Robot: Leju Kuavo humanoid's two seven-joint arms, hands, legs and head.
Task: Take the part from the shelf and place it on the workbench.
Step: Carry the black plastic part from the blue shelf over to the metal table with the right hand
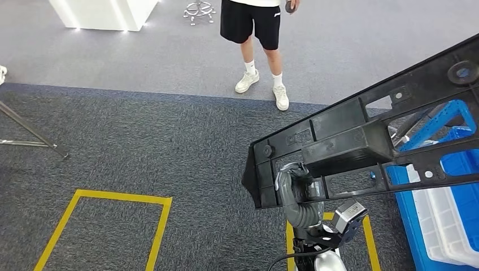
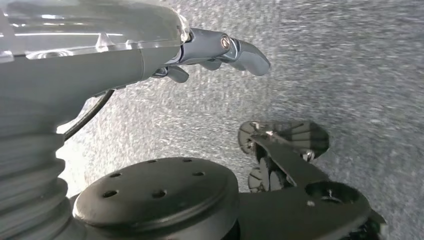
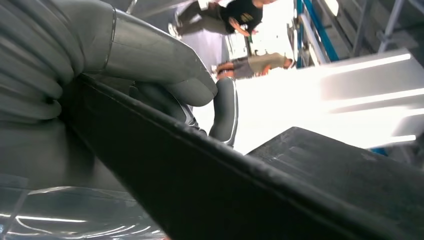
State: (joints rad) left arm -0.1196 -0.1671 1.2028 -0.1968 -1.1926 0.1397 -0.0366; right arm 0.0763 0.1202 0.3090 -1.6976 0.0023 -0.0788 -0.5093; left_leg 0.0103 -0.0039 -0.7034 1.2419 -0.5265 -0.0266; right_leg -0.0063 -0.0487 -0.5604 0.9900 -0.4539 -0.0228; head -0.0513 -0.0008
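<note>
Right hand (image 1: 295,183) grasps the black plastic part (image 1: 361,141) near its low end, holding it up above the grey carpet (image 1: 169,141), left of the blue crate (image 1: 452,214). Left hand (image 2: 220,50) hangs over carpet, fingers apart, holding nothing. Person (image 1: 257,34) stands beyond the part.

The part (image 1: 361,141) is black, with a small blue spot showing by its lower bar, and the right hand (image 1: 295,189) gripping it is grey with darker fingers; the left hand (image 2: 220,50) is grey over speckled grey carpet. The floor (image 1: 141,147) is dark grey carpet marked with yellow tape rectangles (image 1: 104,226), turning lighter grey further off. The crates (image 1: 446,209) are blue with a white liner, and the person (image 1: 257,34) wears black shorts, white socks and white shoes
</note>
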